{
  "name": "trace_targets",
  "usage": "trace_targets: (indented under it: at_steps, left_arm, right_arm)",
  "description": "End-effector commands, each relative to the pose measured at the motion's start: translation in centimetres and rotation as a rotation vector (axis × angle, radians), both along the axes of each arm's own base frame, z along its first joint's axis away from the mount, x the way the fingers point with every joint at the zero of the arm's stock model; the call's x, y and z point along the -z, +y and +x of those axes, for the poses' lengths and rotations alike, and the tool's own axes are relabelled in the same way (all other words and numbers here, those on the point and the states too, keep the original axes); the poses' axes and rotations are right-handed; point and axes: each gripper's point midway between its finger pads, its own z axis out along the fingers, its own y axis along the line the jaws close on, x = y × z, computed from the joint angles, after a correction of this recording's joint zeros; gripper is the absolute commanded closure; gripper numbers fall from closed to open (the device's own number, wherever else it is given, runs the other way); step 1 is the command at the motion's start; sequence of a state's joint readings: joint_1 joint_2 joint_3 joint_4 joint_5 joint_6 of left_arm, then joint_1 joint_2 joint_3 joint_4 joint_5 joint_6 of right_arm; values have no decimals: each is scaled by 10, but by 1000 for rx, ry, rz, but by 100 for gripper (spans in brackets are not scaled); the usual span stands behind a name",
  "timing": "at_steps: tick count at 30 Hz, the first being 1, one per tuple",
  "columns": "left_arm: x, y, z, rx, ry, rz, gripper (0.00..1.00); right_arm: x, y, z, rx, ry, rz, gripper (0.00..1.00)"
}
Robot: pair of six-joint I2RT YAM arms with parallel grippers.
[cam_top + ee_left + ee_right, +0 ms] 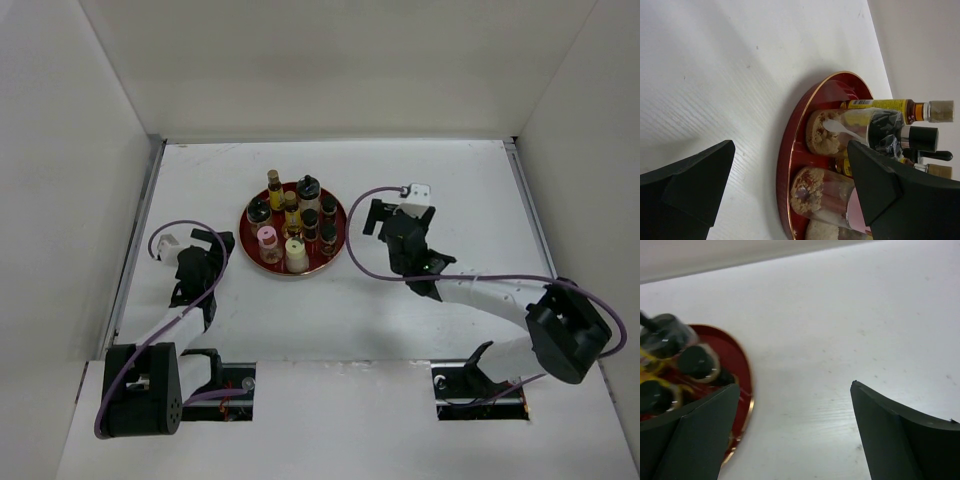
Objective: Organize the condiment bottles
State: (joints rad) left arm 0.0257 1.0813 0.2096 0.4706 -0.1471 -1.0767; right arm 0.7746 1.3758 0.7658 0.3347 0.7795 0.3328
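the condiment bottles [293, 225] all stand upright on the round red tray [342, 238], packed close together, with their long axes vertical. in the left wrist view they look laid over, but that seems only the roll of the camera. the tray lies between the two arms and well out from their bases. the left gripper [215, 243] is just beside its left rim and the right gripper [378, 220] just beside its right rim, so neither arm is clearly nearer. both pairs of jaws are spread wide and hold nothing. through the left gripper [790, 150] the tray rim [782, 165] sits dead ahead, with the pink-capped jar [825, 195] nearest. behind it are a black-capped jar [875, 127] and a yellow-labelled bottle [890, 106]. the right gripper [795, 385] faces bare table, with the tray [747, 385] off to its left, so it would have to swing that way to reach anything. the dark-capped bottles [697, 362] there are blurred and partly hidden behind the left finger. the left arm looks better lined up, though tight spacing may make a clean pinch awkward. the lower jars are cut off in the left wrist view, and labels cannot be read from above.
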Motion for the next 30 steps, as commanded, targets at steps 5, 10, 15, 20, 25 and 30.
trace_targets:
  at_steps: [5, 10, 15, 20, 25, 30]
  left_arm:
    - [-15, 1, 10, 4, -39, 33, 0]
    - [-14, 3, 11, -1, -37, 34, 0]
    - [-13, 7, 9, -14, -38, 33, 0]
    - [-10, 4, 11, -3, -32, 24, 0]
    - [-10, 3, 11, 4, -34, 21, 0]
    - [-10, 1, 12, 14, -25, 25, 0]
  right_arm:
    - [41, -18, 12, 56, 63, 142, 0]
    - [37, -20, 12, 53, 50, 153, 0]
    - [37, -29, 13, 47, 48, 191, 0]
    - [35, -26, 13, -5, 35, 268, 33]
    - [35, -31, 14, 8, 38, 277, 79]
    - [37, -25, 15, -19, 52, 270, 71]
